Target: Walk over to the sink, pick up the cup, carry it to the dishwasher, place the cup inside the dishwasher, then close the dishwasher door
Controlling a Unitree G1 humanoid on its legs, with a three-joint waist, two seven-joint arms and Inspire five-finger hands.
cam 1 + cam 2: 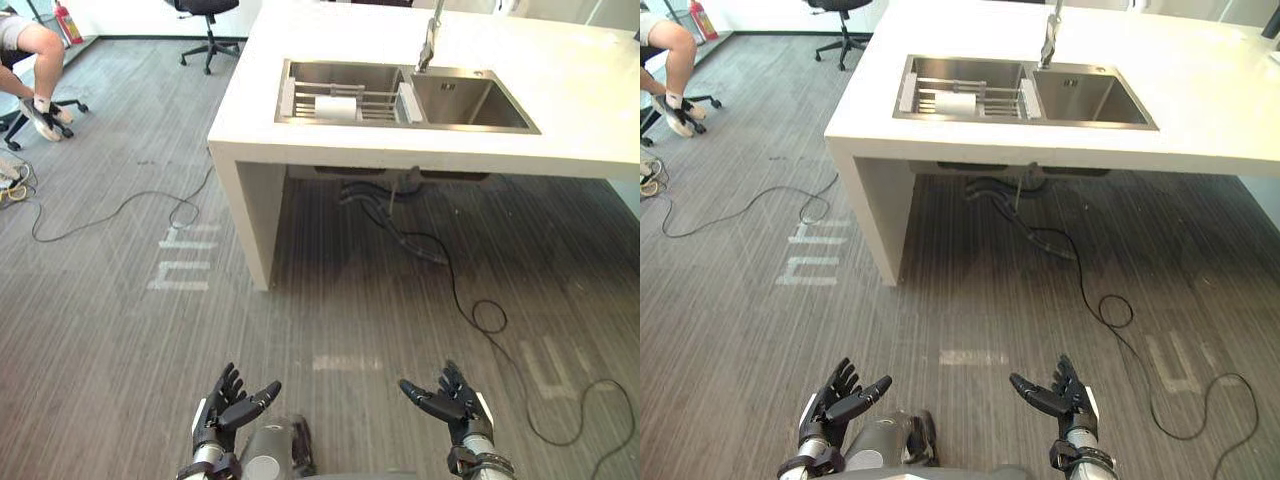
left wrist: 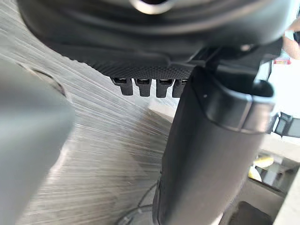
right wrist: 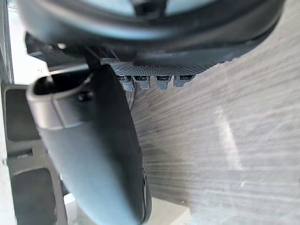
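Observation:
A white cup [image 1: 336,108] lies on its side on a wire rack in the left basin of the steel sink [image 1: 470,125], set in a white counter [image 1: 560,110] ahead of me. A tap [image 1: 431,40] stands behind the basins. My left hand [image 1: 228,412] and right hand [image 1: 452,405] hang low over the grey floor, well short of the counter. Both are open with straight fingers and hold nothing.
A thick counter leg [image 1: 250,220] stands ahead to the left. Black cables [image 1: 470,300] trail over the floor under the counter and to the right. A person's leg [image 1: 35,55] on an office chair is at the far left, and another chair [image 1: 207,30] stands behind.

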